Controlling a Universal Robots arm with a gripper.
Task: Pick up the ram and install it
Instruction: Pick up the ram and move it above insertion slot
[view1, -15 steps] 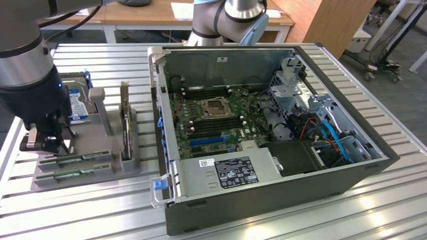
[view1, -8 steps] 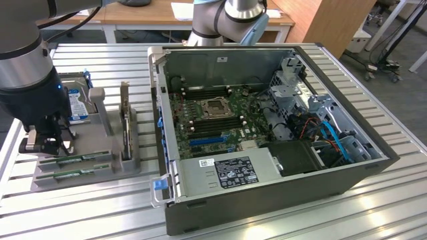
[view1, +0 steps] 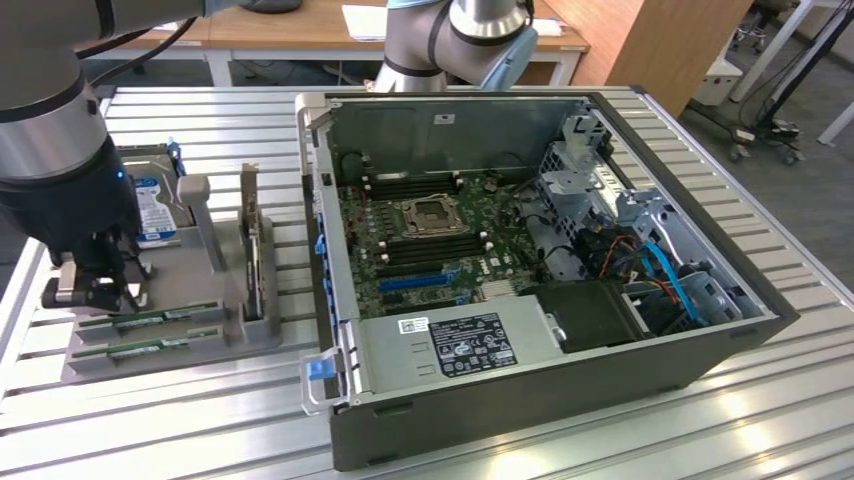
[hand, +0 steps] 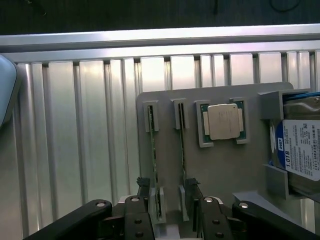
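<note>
Green and thin, a ram stick (view1: 150, 320) and a second ram stick (view1: 140, 347) are seen in the exterior view set on edge, side by side, in the slots of a grey tray (view1: 200, 350). The claw (view1: 96, 295) is held directly over the ends of both sticks, which run away from it toward the exterior view's right. Its fingers are spread and nothing is gripped; the tips are clear of the tray. The arm's dark and silver wrist section (view1: 47, 120) is held upright above the claw, so that the fingers point straight down. An expansion card (view1: 250, 240) stands in the tray beyond the sticks' far ends, and an open computer case (view1: 534, 400) rests farther off on the slatted metal table (view1: 160, 420).

In the wrist view, the claw (hand: 168, 192) is released, with its black fingertips (hand: 192, 192) apart. The ram stick (hand: 183, 150) and the second ram stick (hand: 153, 145) both appear between the two tips, their near ends just beside them. A processor (hand: 223, 121) lies in a recess of the tray (hand: 210, 170) on the ram stick's outer side, and a blue-labelled hard drive (hand: 300, 150) is seen beyond that.
</note>
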